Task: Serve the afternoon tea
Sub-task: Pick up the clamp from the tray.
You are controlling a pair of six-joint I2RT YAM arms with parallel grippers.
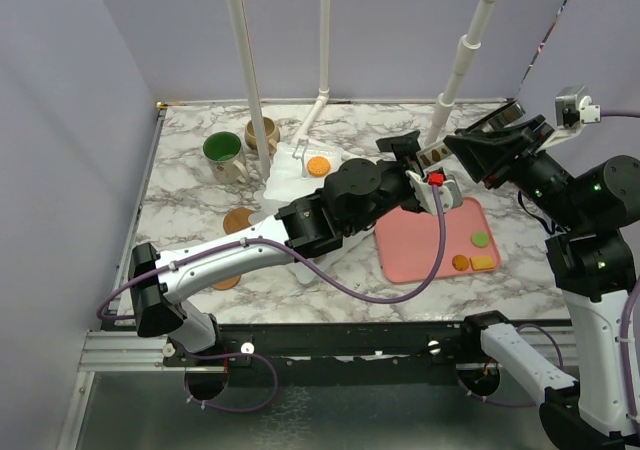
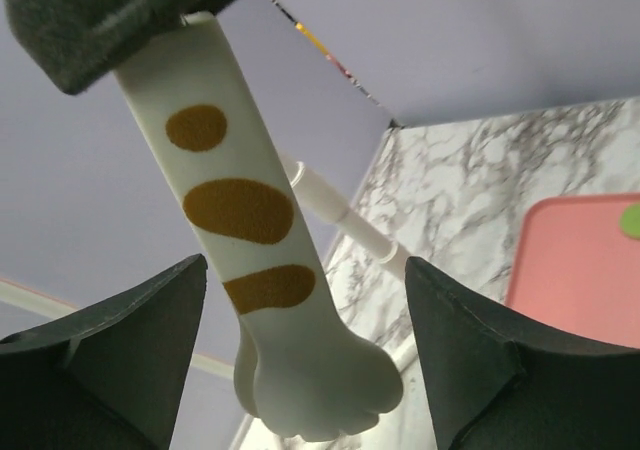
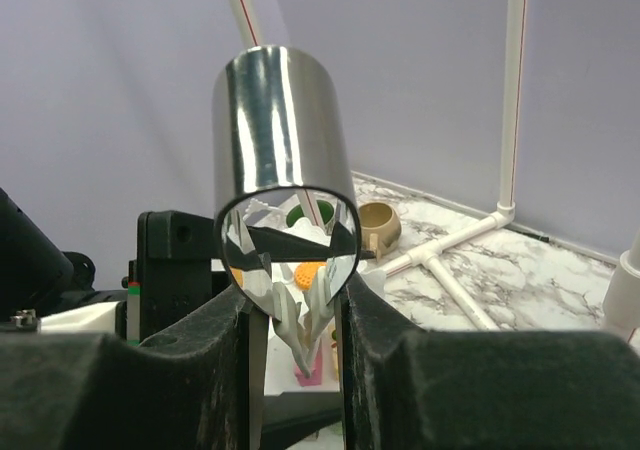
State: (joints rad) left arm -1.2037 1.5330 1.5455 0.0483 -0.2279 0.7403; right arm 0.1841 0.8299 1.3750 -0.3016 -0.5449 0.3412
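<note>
My right gripper (image 3: 295,310) is shut on the shiny metal loop end of a pair of tongs (image 3: 285,130). The tongs' white, brown-spotted paw tips (image 2: 320,380) hang between the spread fingers of my open left gripper (image 2: 305,370), with a gap on each side. From above, both grippers meet over the table's right part, left gripper (image 1: 415,158) facing right gripper (image 1: 472,150). The white tiered stand (image 1: 292,170) holds an orange biscuit (image 1: 318,166). A green-lined mug (image 1: 223,150) and a beige mug (image 1: 262,133) stand to the left of it.
A pink tray (image 1: 425,245) lies at the right with green (image 1: 480,238), orange (image 1: 460,262) and yellow (image 1: 483,262) pastries. Two brown coasters (image 1: 238,220) (image 1: 226,282) sit near my left arm. White pipe posts (image 1: 247,60) rise at the back.
</note>
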